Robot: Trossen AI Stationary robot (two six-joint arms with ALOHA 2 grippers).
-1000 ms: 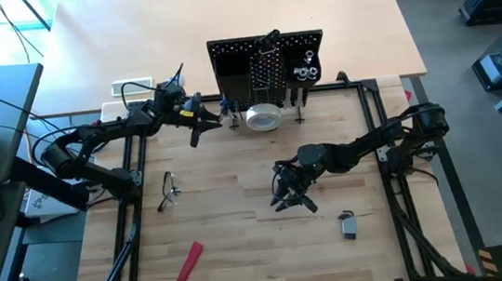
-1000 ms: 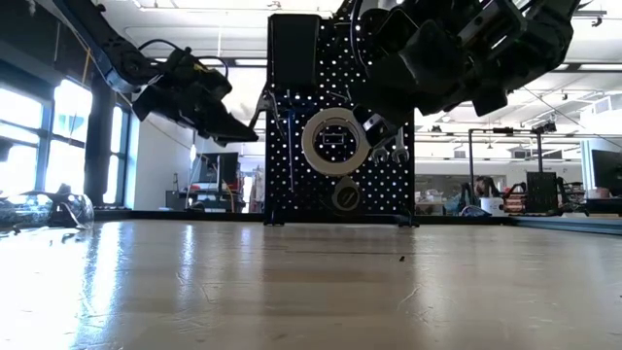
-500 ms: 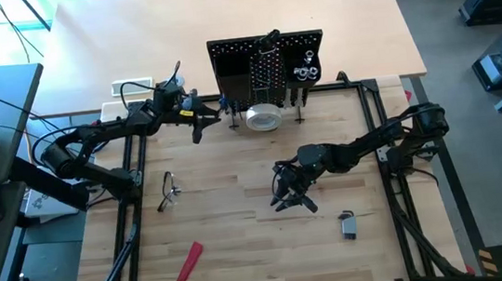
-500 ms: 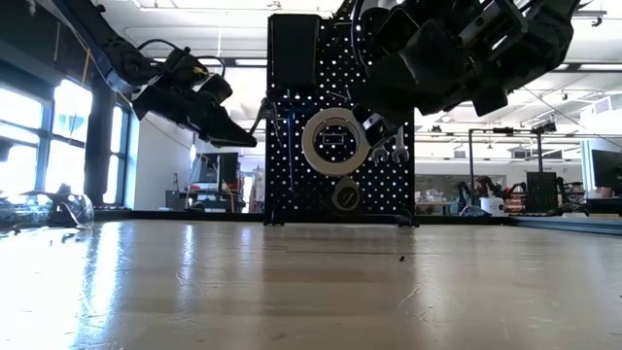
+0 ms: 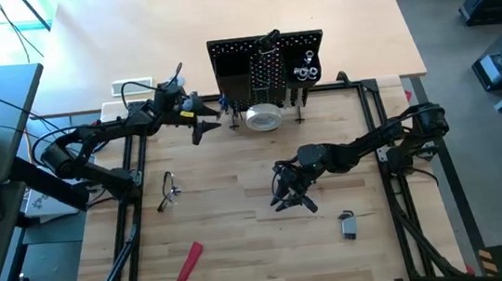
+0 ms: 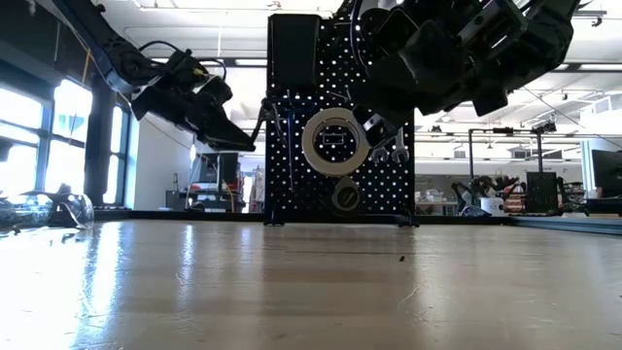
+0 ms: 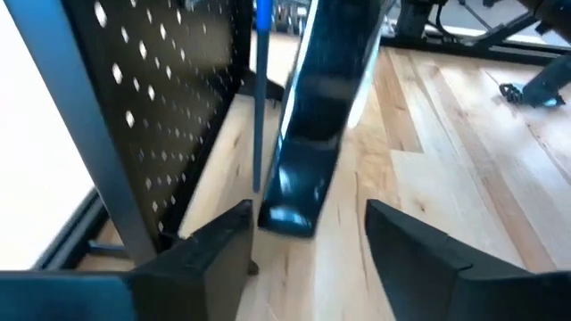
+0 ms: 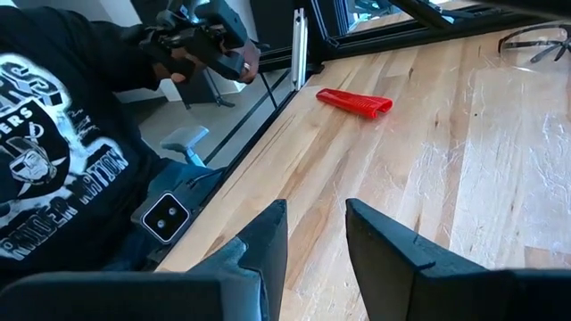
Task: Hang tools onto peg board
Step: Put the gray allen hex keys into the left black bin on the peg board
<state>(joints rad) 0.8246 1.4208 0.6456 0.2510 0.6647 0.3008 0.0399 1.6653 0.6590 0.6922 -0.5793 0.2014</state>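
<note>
Beside the tall black metal board full of holes [image 5: 267, 69], at its left edge, the left gripper [image 7: 308, 254] has its fingers spread apart around nothing, close to a blue-handled tool [image 7: 262, 89] on the board. Farther from the board over the wooden table [image 5: 239, 207], the right gripper [image 5: 287, 196] waits (fingers partly apart, empty).

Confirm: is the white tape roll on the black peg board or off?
On. The white tape roll hangs against the front of the upright black perforated peg board, well above the wooden table, with neither tool touching it.
</note>
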